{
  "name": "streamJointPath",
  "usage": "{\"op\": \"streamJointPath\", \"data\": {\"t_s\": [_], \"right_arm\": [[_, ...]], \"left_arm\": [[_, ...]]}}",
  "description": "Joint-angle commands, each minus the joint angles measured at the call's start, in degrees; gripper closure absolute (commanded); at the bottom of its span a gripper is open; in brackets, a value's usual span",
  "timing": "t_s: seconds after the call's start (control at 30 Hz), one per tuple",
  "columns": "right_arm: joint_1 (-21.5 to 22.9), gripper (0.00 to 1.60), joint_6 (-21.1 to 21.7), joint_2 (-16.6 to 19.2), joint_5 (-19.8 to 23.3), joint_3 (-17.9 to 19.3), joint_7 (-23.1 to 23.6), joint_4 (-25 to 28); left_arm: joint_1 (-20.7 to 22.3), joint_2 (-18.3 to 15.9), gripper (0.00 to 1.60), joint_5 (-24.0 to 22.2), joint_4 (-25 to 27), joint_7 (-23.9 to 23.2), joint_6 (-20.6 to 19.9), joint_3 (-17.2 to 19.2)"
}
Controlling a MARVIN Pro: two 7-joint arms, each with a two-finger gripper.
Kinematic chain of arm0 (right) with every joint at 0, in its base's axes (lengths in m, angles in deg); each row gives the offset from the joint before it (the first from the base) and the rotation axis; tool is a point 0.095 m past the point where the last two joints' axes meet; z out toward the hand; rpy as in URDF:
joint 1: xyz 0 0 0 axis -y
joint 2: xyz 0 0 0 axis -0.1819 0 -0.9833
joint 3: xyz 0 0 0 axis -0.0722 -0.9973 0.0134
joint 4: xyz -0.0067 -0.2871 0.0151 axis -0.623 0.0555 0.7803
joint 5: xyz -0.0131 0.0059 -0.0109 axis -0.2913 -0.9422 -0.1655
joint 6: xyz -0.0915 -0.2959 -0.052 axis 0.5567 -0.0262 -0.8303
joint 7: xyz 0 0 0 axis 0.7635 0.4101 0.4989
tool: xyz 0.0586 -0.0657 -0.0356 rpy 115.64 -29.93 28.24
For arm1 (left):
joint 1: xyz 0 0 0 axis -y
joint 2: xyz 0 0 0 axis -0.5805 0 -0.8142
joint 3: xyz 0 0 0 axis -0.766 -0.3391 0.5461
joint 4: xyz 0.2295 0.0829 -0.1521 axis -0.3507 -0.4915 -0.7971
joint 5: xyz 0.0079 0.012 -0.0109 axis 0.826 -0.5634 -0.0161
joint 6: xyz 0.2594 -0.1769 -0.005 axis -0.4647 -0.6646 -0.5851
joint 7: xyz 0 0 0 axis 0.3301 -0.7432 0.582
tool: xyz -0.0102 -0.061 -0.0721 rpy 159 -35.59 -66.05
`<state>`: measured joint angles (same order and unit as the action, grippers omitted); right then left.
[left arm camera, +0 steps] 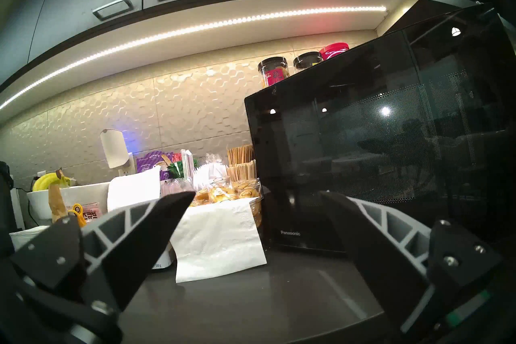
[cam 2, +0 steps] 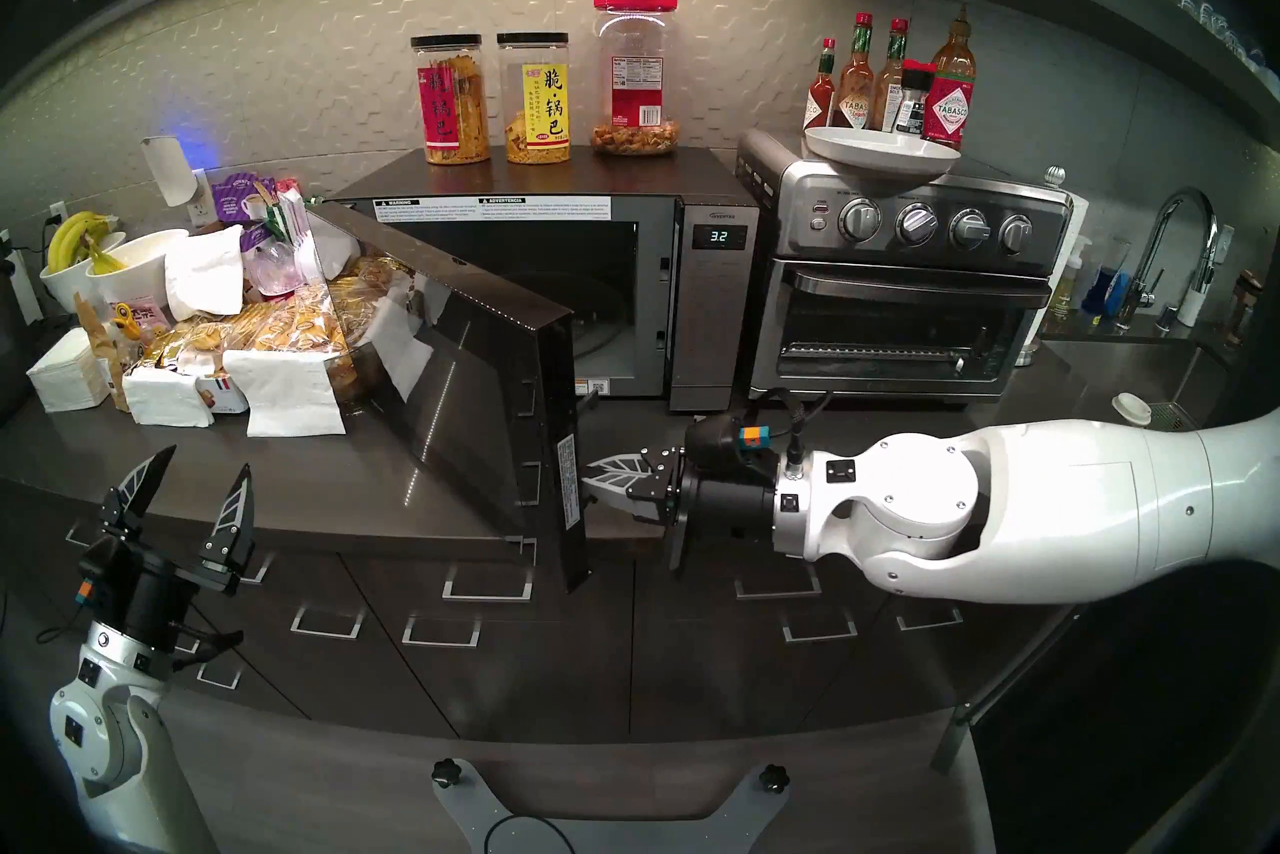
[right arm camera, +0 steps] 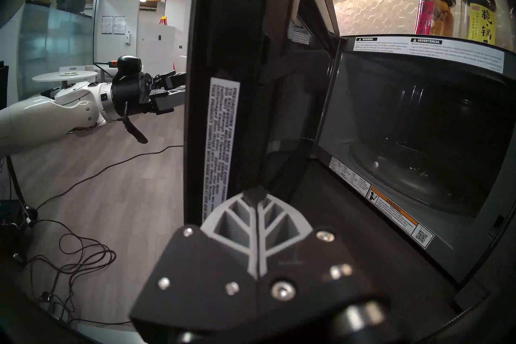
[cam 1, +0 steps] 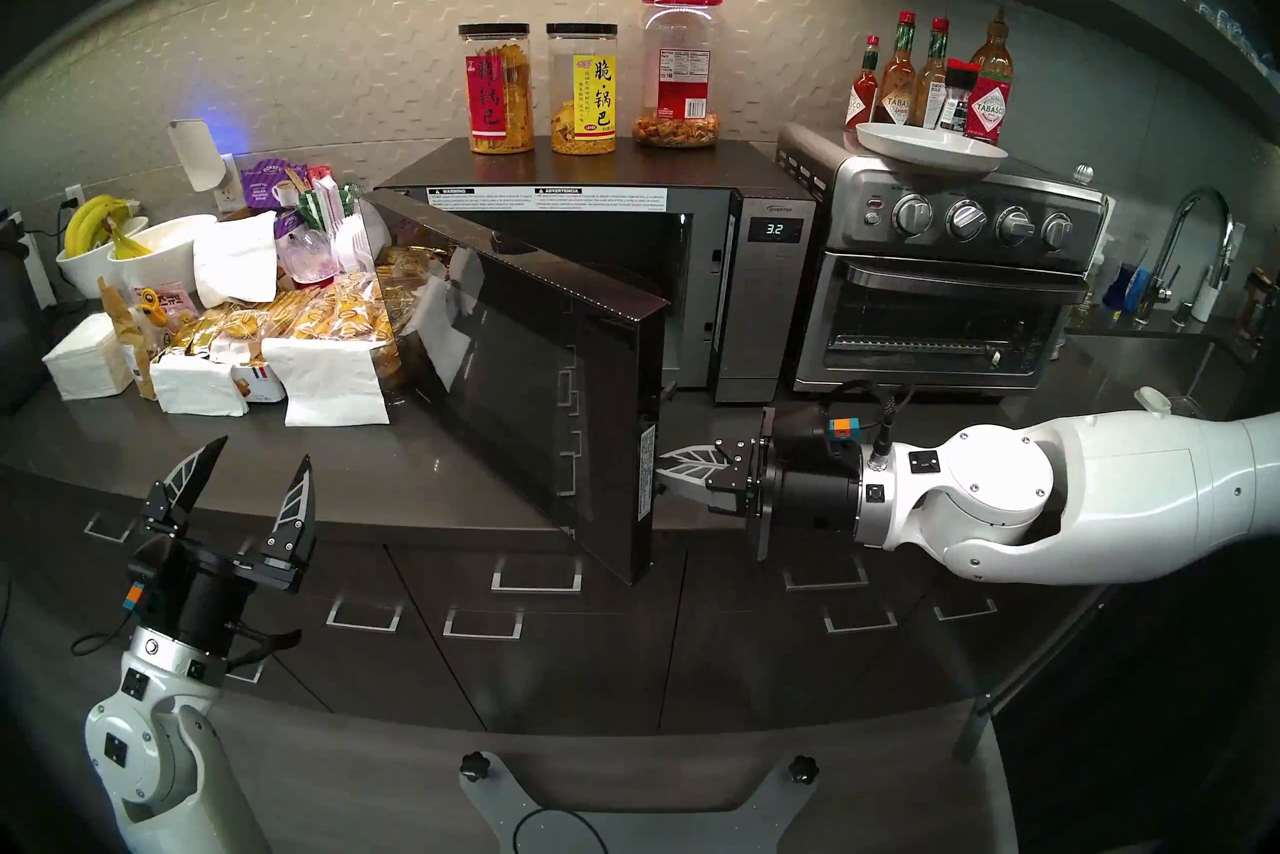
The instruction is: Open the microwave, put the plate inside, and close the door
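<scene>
Pressing with closed jaws, the right gripper [cam 1: 666,466] meets the free edge of the half-open door [cam 1: 526,374]; left gripper [cam 1: 253,478] idles open. The plate [cam 1: 931,147], likely light, rigid and breakable, waits atop the toaster oven [cam 1: 935,291]; take its overhanging rim.

Dark countertop [cam 1: 429,471] across the frame's middle, bearing microwave [cam 1: 762,277] at centre, toaster oven [cam 1: 949,305] at right, napkin stack [cam 1: 86,364] at left.
</scene>
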<state>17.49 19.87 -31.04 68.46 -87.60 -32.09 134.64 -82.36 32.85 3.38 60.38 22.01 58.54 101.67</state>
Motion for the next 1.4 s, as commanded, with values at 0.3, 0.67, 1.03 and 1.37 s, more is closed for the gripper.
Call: {"op": "streamJointPath", "data": {"t_s": [0.3, 0.67, 1.03, 1.37], "right_arm": [[0.55, 1.6, 1.85, -2.01, -3.03, 0.77, -2.7, 5.75], [-1.4, 1.6, 3.64, -6.73, -5.98, 0.67, -6.13, 9.63], [-3.6, 1.6, 5.3, -10.07, -8.56, 0.99, -10.1, 12.55], [-4.06, 1.6, 5.13, -10.37, -8.91, 1.3, -9.65, 13.47]], "left_arm": [[-0.02, 0.06, 0.0, -0.11, 0.94, -0.02, 0.05, 0.0], [0.0, 0.04, 0.0, -0.12, 0.9, -0.03, 0.08, 0.0], [-0.02, 0.05, 0.0, -0.11, 0.93, -0.03, 0.06, 0.0], [-0.03, 0.06, 0.0, -0.11, 0.95, -0.02, 0.04, 0.0]]}}
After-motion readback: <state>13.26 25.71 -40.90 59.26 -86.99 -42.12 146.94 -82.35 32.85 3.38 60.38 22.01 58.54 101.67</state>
